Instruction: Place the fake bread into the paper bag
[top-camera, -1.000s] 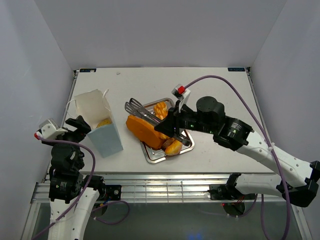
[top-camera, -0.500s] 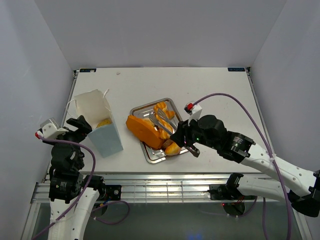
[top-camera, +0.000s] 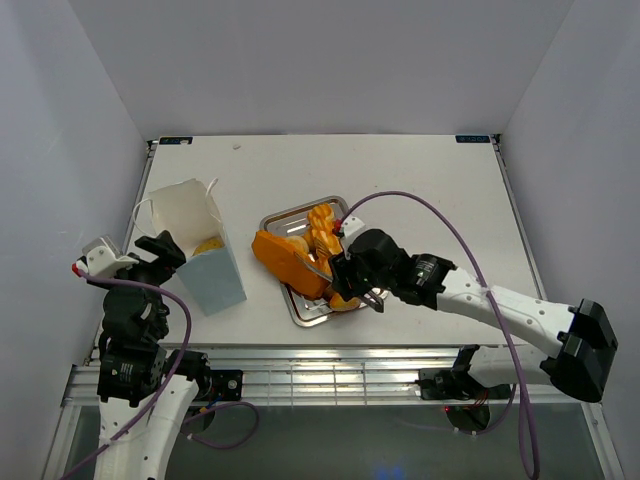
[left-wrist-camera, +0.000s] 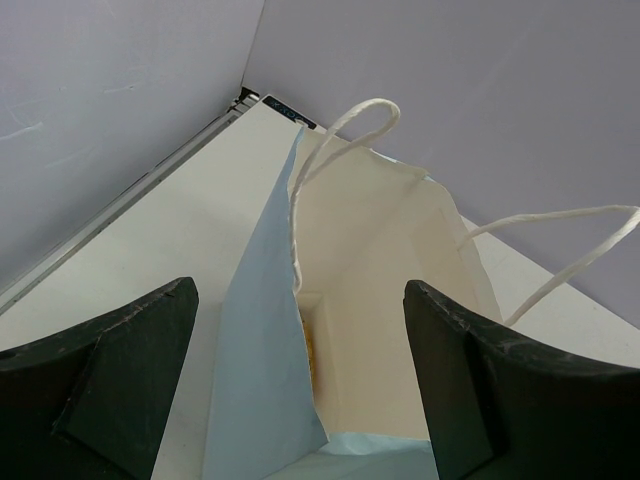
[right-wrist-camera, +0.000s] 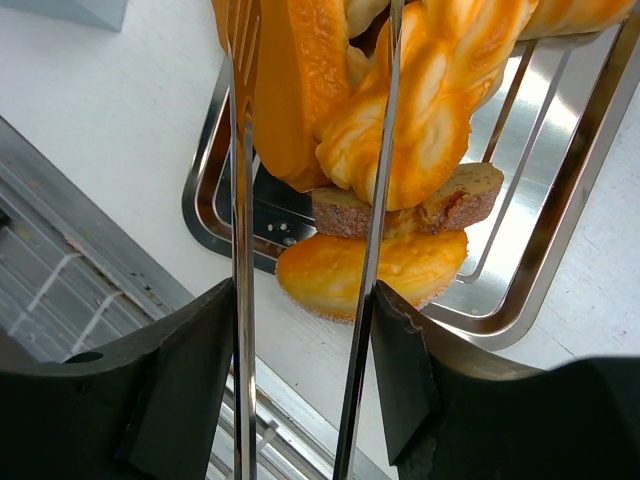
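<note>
Reaching down over the silver tray (right-wrist-camera: 560, 215), the right gripper (right-wrist-camera: 305, 250) has its tongs spread around the long loaf (right-wrist-camera: 295, 90) and the twisted piece (right-wrist-camera: 440, 90), pinching nothing yet. Closing here could snag both pastries and spill one. The left gripper (left-wrist-camera: 300, 400) sits spread beside the paper bag (top-camera: 200, 250), which might tip if nudged.

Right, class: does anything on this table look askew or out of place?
Yes. The long loaf lies tilted across the tray's left rim, half off it, rather than flat inside like the other pastries. The paper bag stands upright and looks fine.
</note>
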